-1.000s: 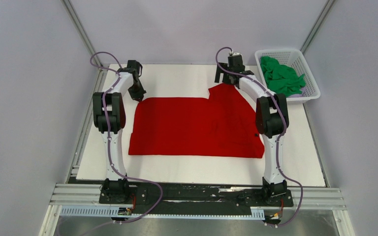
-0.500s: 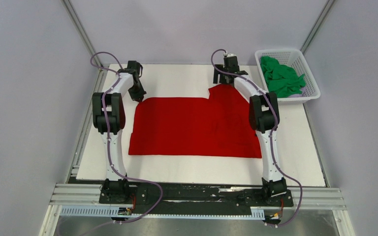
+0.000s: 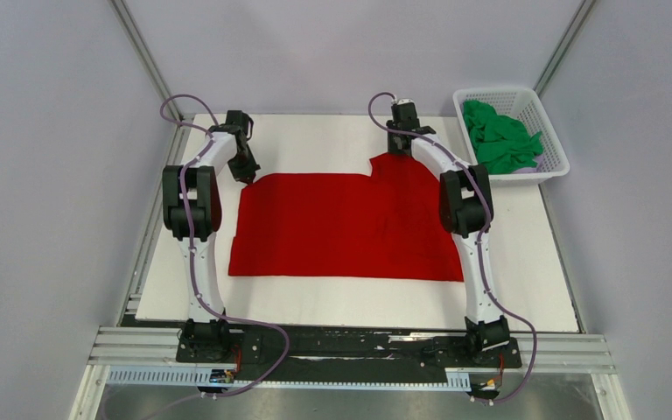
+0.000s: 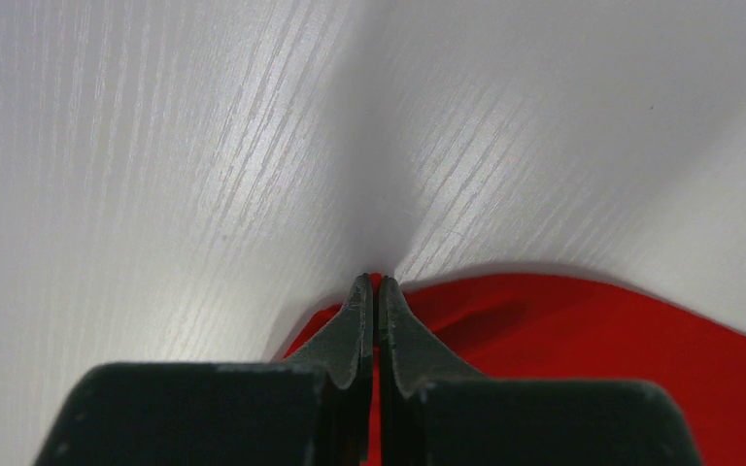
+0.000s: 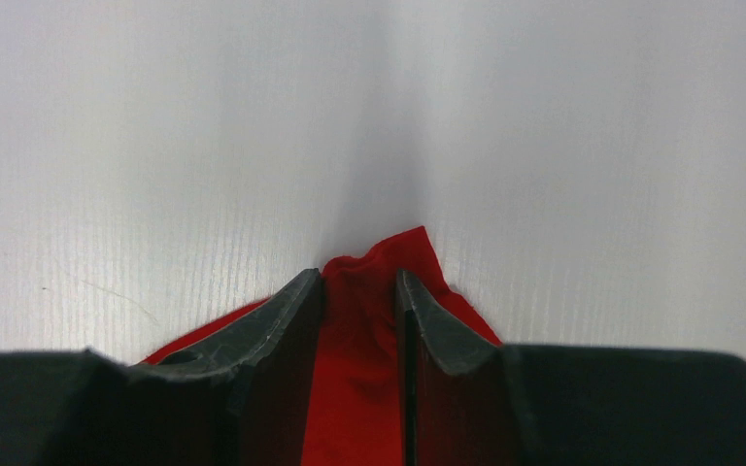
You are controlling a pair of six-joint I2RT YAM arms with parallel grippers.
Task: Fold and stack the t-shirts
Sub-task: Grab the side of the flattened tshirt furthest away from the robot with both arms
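At the far left corner of the red cloth, the left gripper (image 3: pixel 246 172) (image 4: pixel 375 287) was pressed together. Its two dark fingers (image 4: pixel 357 325) met at the tips, with only a thin red line showing between them lower down. It pinched the very edge of the red t-shirt (image 3: pixel 341 227) (image 4: pixel 583 349). In the left wrist view the cloth spread away from the tips toward the right. The white, faintly grained table (image 4: pixel 155 146) lay bare beyond them.

The right gripper (image 3: pixel 400 149) (image 5: pixel 359 282) sat on the far right part of the same shirt, where a section jutted farther back than the rest of the far edge. Its fingers (image 5: pixel 282 316) stood a little apart. A bunched ridge of red cloth filled the gap between them and poked past the tips in a small peak (image 5: pixel 393 254). The gripper was closing on that fold, with the tips down close to the table (image 5: pixel 155 146).

Seen from above, the red t-shirt lay spread flat in the middle of the table (image 3: pixel 315 302), between the two arms. Its near edge ran straight and its far edge was stepped, higher on the right. The left gripper held it along that far edge and the right was closing on it, one toward each end.

The green t-shirt (image 3: pixel 499 140) lay crumpled inside the white lattice basket (image 3: pixel 490 90). The basket stood at the far right corner of the table, to the right of the right gripper. The green t-shirt did not touch the red one.
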